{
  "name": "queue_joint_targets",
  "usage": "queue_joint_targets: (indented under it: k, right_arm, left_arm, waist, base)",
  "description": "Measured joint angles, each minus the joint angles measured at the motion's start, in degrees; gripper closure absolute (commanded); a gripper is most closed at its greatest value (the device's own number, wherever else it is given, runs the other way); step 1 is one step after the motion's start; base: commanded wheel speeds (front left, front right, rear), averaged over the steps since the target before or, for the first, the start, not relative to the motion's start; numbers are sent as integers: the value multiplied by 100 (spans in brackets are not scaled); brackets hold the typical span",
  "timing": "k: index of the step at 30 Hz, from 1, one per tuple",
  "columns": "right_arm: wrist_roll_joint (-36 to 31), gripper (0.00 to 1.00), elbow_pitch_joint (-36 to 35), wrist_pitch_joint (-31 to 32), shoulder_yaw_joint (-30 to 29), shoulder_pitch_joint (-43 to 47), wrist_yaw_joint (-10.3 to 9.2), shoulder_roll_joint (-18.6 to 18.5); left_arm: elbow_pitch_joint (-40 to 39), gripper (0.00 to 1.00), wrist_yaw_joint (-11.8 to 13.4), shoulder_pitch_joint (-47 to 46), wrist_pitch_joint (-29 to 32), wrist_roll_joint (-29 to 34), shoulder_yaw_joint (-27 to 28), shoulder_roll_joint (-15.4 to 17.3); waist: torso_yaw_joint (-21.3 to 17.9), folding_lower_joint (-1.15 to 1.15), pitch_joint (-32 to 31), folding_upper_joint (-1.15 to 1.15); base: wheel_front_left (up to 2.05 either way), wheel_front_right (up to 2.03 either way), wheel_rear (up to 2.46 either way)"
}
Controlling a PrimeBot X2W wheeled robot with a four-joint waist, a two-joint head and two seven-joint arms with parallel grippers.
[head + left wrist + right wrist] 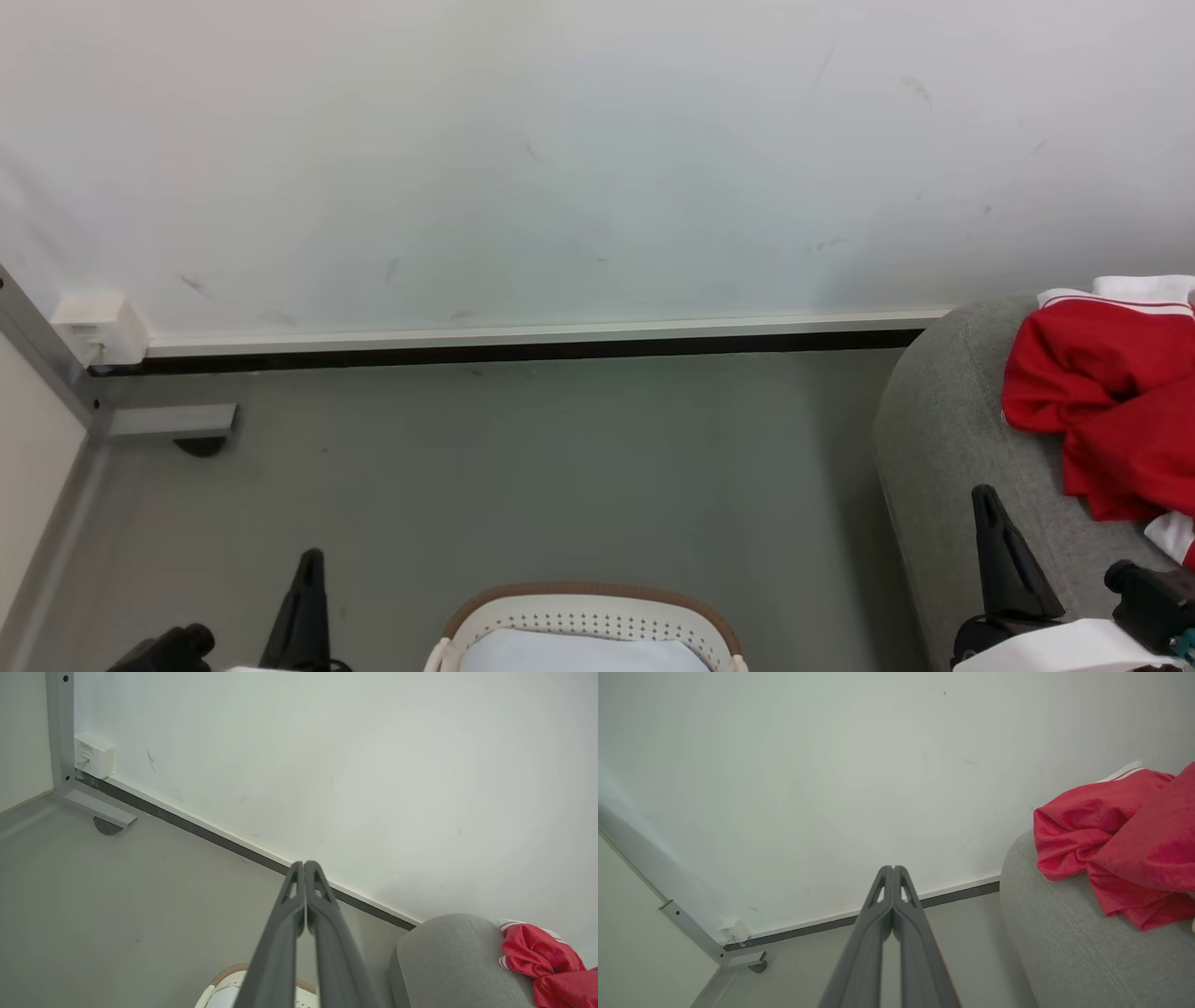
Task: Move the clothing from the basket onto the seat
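**Inspector:** Start with the largest surfaces.

**Assistant:** A scuffed white painted wall (560, 168) spans the top of the head view. A white and dark skirting strip (523, 341) runs along its base above a plain grey floor (523, 467).

**Inspector:** Furniture?

**Assistant:** The large light-grey woven-fabric upholstered seat (943, 439) with a rounded edge stands at the right, against the wall.

**Inspector:** Location of the clothing?

**Assistant:** The bright red soft fabric clothing (1102, 392) lies crumpled on top of the seat. White striped trim shows at its far side, and the picture's right edge cuts it off.

**Inspector:** The container?

**Assistant:** The small rounded cream-white perforated plastic basket (588, 618) with a brown rim sits on the floor at bottom centre, well apart from the clothing. The part in view shows pale white lining (579, 653).

**Inspector:** Grippers?

**Assistant:** The left gripper (304, 864) has its two long dark fingers pressed together, tips touching and holding nothing. It is raised left of the basket. The right gripper (893, 868) is likewise closed on nothing. It stands beside the seat's near edge, apart from the clothing.

**Inspector:** Minor items?

**Assistant:** A grey metal frame post (56, 373) stands in the left corner, with a small white wall box (101, 327) beside it.
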Motion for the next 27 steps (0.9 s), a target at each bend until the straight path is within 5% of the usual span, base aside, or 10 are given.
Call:
queue_joint_targets:
  k: [27]
  right_arm:
    - [2114, 100, -8, 581, -410, -2, 0, 49]
  left_arm:
    - [-54, 100, -18, -160, 582, -2172, 126, 2]
  waist:
    - [78, 0, 5, 0]
  base:
    - [0, 0, 0]
